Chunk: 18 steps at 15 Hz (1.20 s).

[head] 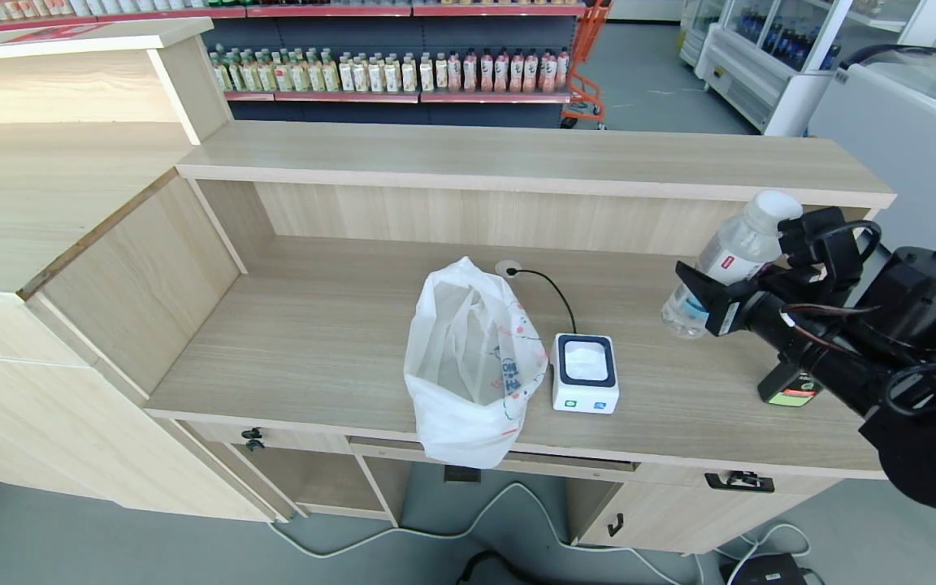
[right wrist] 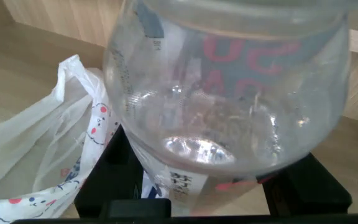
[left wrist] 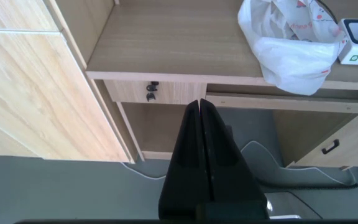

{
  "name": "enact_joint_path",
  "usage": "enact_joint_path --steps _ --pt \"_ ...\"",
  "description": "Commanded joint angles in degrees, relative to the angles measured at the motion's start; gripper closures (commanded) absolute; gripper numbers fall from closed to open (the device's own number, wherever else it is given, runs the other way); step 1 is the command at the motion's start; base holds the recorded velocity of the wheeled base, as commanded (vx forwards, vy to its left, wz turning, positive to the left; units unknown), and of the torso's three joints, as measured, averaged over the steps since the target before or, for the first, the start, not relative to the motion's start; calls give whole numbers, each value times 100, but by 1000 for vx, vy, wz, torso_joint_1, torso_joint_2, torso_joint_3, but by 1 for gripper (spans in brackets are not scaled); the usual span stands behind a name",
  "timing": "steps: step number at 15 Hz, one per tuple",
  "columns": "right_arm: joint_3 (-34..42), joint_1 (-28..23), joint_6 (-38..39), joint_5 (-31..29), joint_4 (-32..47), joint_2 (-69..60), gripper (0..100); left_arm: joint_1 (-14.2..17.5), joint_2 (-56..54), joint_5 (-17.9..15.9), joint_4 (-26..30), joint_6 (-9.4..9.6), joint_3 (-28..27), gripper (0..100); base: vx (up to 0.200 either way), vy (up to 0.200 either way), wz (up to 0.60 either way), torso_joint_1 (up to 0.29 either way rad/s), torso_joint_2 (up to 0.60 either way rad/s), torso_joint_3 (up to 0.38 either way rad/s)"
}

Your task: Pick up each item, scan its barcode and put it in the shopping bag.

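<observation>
Closest is the right gripper (head: 752, 270), out at the right end of the counter (head: 314, 341) and raised above it. Its 2 fingers are clamped on a clear water bottle (head: 730, 258) with a white cap, 1 finger on each side of the lower body. The bottle is tilted, cap away from the robot and base toward the counter. In the right wrist view the bottle's rounded shoulder (right wrist: 229, 118) looms between the black fingers (right wrist: 104, 186), with the bag below and beside it.

Under that arm a small dark item with a green and red label (head: 790, 392) stands on the counter, partly hidden.

Lower, the left gripper (left wrist: 199, 124) hangs in front of the counter, below its front edge and near a drawer with a key lock (left wrist: 151, 90). Its 2 fingers are pressed flat together with nothing between them.

On the counter's front edge sits the white shopping bag (head: 472, 366), mouth open upward, its bottom bulging over the edge. Just beside it, toward the robot's right and touching its side, lies the white barcode scanner (head: 587, 372). A black cable (head: 553, 288) runs from the scanner back to a round grommet (head: 509, 267).

Beyond the counter's raised ledge, a shop shelf (head: 403, 96) carries a row of drink bottles, with glass-topped freezers (head: 760, 73) off to the right.
</observation>
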Motion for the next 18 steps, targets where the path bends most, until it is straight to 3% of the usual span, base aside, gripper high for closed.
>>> enact_joint_path --steps 1,3,8,12,18 --pt "311 -4 20 -10 -10 -279 100 1 1 1 0 0 1 100 0 0 0 0 0 0" --pt "522 -4 56 -36 -63 -332 100 1 1 1 0 0 1 100 0 0 0 0 0 0" --pt "531 66 346 -238 -10 -227 100 1 1 1 0 0 1 100 0 200 0 7 0 2" --pt "188 462 363 -247 -1 151 100 1 1 1 0 17 1 100 0 200 0 -4 2 4" --pt "83 1051 653 -282 -72 1074 100 1 1 1 0 0 1 100 0 0 0 0 0 0"
